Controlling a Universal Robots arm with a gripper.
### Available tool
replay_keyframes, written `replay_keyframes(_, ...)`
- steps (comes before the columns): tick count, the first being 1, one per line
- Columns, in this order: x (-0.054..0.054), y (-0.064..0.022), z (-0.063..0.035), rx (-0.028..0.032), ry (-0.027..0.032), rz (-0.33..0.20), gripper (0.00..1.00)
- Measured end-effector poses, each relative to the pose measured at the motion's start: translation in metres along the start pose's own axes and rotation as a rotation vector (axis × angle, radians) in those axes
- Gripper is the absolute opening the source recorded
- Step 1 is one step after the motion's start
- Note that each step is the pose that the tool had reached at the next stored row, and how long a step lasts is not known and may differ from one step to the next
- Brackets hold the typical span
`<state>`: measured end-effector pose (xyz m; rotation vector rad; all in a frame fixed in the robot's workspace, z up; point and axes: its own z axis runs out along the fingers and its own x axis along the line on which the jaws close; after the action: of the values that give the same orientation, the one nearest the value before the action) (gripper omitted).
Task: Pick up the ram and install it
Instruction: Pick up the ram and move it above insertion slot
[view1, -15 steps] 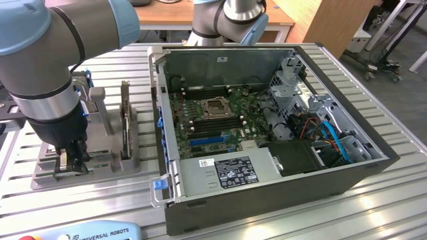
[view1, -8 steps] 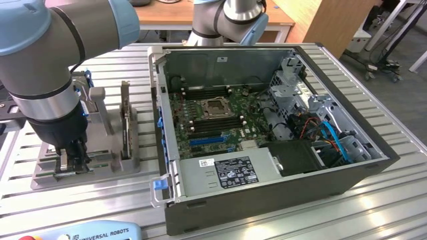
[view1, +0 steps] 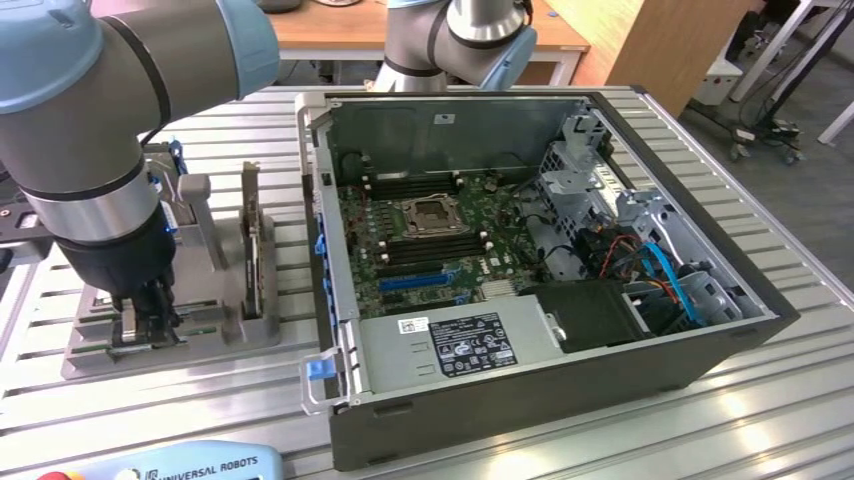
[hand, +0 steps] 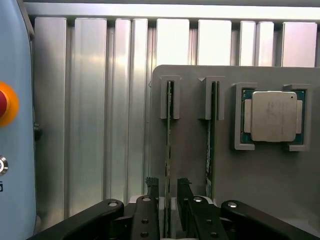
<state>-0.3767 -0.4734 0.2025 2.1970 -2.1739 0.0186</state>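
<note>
Straddling the ram (hand: 169, 140), the gripper (hand: 168, 189) is set narrow rather than wide. In the wrist view one black fingertip (hand: 153, 190) stands on each side of the green stick, and a thin dark gap shows between each pad and the board, so the jaws are not clamped on it. The ram stands on its long edge on the grey holder (hand: 190, 150), with one end seated in a small grey bracket (hand: 170, 97). Just beside it and parallel, a second ram (hand: 211, 135) stands the same way in its own bracket. On the other side of that one, a square silver processor (hand: 272, 116) lies flat in a framed pocket. Past the holder's edge on the gripper's side are the ribbed metal table (hand: 90, 125) and a pale blue teach pendant (hand: 15, 150) with a red button (hand: 4, 102). In the exterior view the arm (view1: 94, 150) reaches straight down to the holder (view1: 200, 335), which sits at nine o'clock from the open computer case (view1: 534, 400), near it but apart. Inside the case the green motherboard (view1: 400, 265) lies face up. Its processor socket (view1: 434, 215) is near the middle, with long dark memory slots (view1: 420, 247) at twelve and six o'clock of it. The pendant lies at six o'clock from the holder.
</note>
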Motion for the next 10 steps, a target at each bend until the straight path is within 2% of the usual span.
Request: replay_keyframes(10,0.0011,-0.0001,0.0015,0.0016,0.0011,-0.037,0.29)
